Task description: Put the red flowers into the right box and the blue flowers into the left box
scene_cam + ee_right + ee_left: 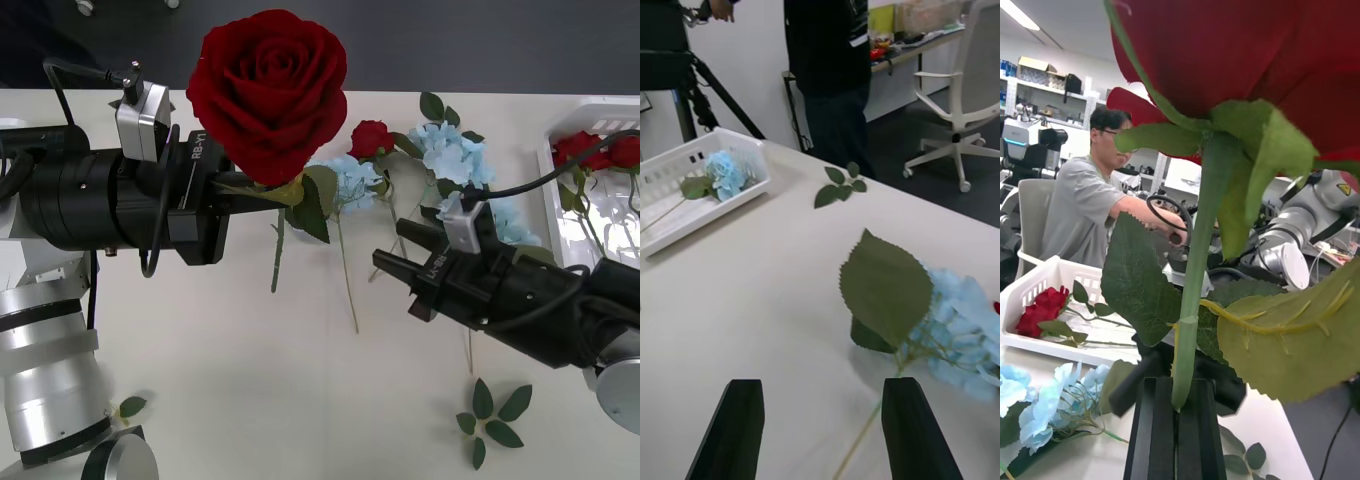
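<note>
from the front view, my left gripper [232,195] is raised above the table [250,380], fingers pressed together on the stem of a red rose [268,85]. the bloom is deep red, full and layered, with green sepals and a leaf under it. it stands close to the camera, its stem running from my fingers up to the head. my right gripper [415,262] hangs well above the middle of the table with its black fingers apart, holding nothing. behind it lie blue flowers [455,155] and another red rose [371,137] in a loose heap, their thin stems running toward me across the table. the right box [556,190] sits at the table's right edge with red roses [590,148] already in it. a leaf sprig [492,418] lies on the near right part of the table, and the near middle is bare white surface.

in the right wrist view, my two black fingers [734,435] stand spread over the tabletop. a blue flower [962,330] with one broad green leaf lies just beyond them, its stem running back between the fingers. the left box [692,187] rests farther off near the table's edge, holding one blue flower [726,174].

in the left wrist view, the fingers [1176,439] are clamped flat on the green stem [1196,270], which rises straight up to the rose head. large leaves spread on both sides. the right box [1022,292] lies beyond with roses inside.
</note>
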You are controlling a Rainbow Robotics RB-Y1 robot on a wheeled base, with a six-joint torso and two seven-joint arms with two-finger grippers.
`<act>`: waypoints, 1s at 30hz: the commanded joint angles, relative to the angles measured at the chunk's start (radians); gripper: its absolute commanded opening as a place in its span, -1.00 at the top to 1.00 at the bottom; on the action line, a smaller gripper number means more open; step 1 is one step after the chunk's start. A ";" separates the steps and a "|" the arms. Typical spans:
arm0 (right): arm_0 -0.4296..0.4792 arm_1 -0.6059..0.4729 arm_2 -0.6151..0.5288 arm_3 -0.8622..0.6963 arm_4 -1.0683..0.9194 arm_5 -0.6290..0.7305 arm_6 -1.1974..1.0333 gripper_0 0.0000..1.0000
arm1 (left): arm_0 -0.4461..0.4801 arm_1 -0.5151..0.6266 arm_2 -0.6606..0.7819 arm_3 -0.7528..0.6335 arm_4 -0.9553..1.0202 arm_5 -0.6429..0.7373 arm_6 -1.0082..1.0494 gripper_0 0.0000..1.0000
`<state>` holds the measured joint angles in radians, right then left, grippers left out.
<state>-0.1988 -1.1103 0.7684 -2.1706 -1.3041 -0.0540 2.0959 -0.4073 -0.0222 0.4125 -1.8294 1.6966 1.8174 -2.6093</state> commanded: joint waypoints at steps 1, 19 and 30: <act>-0.102 0.009 0.086 -0.018 0.009 -0.029 0.018 0.08 | -0.030 0.005 0.000 -0.027 0.003 0.002 -0.035 1.00; -0.284 0.158 0.206 0.014 0.003 -0.029 -0.025 0.08 | -0.030 0.005 0.000 -0.027 0.003 0.002 -0.035 1.00; -0.375 0.300 0.255 0.176 0.006 -0.029 -0.040 0.08 | -0.030 0.005 0.000 -0.027 0.003 0.002 -0.035 1.00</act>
<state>-0.5347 -0.8323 1.0105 -2.0118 -1.3030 -0.0782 2.0898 -0.4074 -0.0222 0.4125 -1.8293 1.6965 1.8174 -2.6093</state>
